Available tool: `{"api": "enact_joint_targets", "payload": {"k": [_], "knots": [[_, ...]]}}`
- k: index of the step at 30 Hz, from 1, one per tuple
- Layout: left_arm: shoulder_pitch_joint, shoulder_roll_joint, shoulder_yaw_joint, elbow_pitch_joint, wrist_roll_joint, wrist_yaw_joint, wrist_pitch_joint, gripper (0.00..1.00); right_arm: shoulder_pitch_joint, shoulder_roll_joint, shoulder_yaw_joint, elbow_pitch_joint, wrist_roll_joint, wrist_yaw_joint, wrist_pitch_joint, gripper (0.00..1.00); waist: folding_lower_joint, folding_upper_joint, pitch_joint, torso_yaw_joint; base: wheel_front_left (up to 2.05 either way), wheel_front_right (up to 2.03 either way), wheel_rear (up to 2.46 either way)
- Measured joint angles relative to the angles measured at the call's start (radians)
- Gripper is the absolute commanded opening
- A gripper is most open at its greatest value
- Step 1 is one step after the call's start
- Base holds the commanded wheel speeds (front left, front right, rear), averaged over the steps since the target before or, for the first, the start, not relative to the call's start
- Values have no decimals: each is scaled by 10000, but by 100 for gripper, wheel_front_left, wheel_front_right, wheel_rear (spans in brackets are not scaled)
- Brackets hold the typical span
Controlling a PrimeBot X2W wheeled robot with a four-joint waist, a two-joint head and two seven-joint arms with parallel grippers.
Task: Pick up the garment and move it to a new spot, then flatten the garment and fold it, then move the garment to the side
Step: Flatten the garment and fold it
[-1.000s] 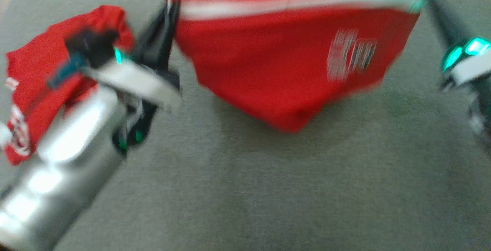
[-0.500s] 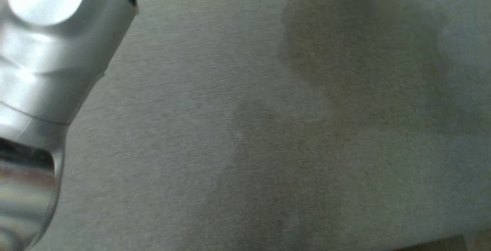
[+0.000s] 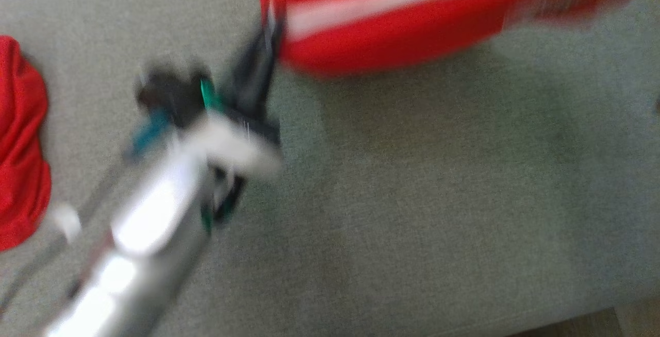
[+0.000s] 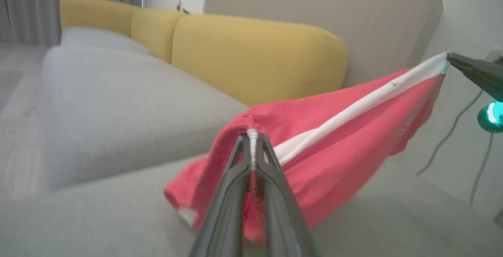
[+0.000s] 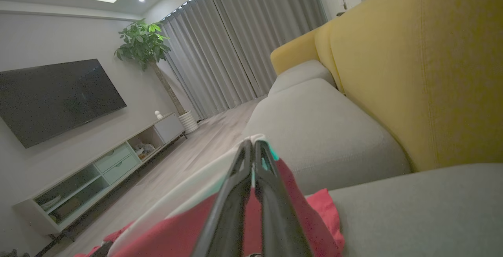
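Garment [image 3: 392, 43] hangs stretched between our two hands, over the far part of the grey sofa seat [image 3: 438, 198]. At the far left of the head view a second red cloth [image 3: 20, 151] lies bunched on the seat, well apart from it. Next comes our left arm [image 3: 149, 223], running up to the left hand [image 3: 269, 17], whose fingers are pressed together on the garment's left corner, pinching the end of its white band [image 3: 361, 10]. Right of that arm the seat lies bare and wide, from below the garment to the seat's front edge, where a strip of wood floor [image 3: 582, 324] shows at the lower right. The left wrist view shows yellow back cushions [image 4: 255, 48] closing off the far side. Our right hand [image 5: 253, 147] is clamped on the band's other end. The garment is red, its white band pulled taut between our hands with red cloth on both sides of it and the cloth sagging in a belly below; we cannot tell whether the lowest fold touches the seat. A pale print near the right end is too blurred to read.
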Motion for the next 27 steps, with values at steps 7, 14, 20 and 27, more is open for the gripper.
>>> {"api": "enact_joint_targets", "payload": {"k": [7,14,20,27], "knots": [[3937,198,224,-1256,587,408,2,0,3554,345,-527,-938,-155,0,8,0,-1,0,-796,-16,0,0,0],[6291,489,15,-1994,604,662,12,0,6497,326,-984,-1962,153,0,10,0,-3,0,-1635,22,0,0,0],[6488,662,-209,-2823,587,744,278,0,7218,257,-1860,-2351,-161,0,12,0,0,0,-1684,321,0,0,0],[4640,-128,-111,-2431,646,732,535,0,5850,35,-2079,-1507,-1191,0,671,0,3,0,-1170,753,0,0,0]]}}
